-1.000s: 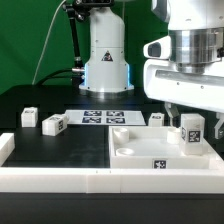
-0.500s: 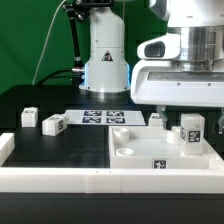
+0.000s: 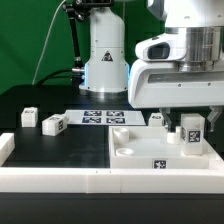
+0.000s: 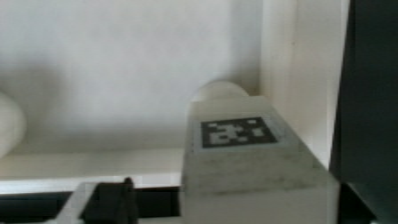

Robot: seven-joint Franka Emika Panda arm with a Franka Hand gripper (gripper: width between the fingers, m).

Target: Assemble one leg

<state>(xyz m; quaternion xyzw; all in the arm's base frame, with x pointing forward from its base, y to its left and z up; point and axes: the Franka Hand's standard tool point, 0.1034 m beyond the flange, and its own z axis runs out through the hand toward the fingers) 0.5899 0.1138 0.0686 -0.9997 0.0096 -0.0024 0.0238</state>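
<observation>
A leg (image 3: pixel 192 128), a small white block with a square tag, stands upright on the near right corner of the large white panel (image 3: pixel 140 152). My gripper (image 3: pixel 186 117) hangs just above it, open, with the leg between its fingers and untouched. In the wrist view the leg (image 4: pixel 240 140) fills the middle with its tag facing me, and one black finger (image 4: pixel 111 200) stands apart from its side. My gripper (image 4: pixel 231 208) holds nothing. Three more legs lie loose: two (image 3: pixel 30 116) (image 3: pixel 53 124) at the exterior view's left and one (image 3: pixel 156 119) behind the panel.
The marker board (image 3: pixel 100 118) lies flat behind the panel. A low white wall (image 3: pixel 60 180) runs along the front of the table, with a raised end (image 3: pixel 6 148) at the exterior view's left. The arm's base (image 3: pixel 105 60) stands at the back.
My gripper has shifted a little toward the exterior view's left, over the upright leg. The leg and the other parts have not moved.
</observation>
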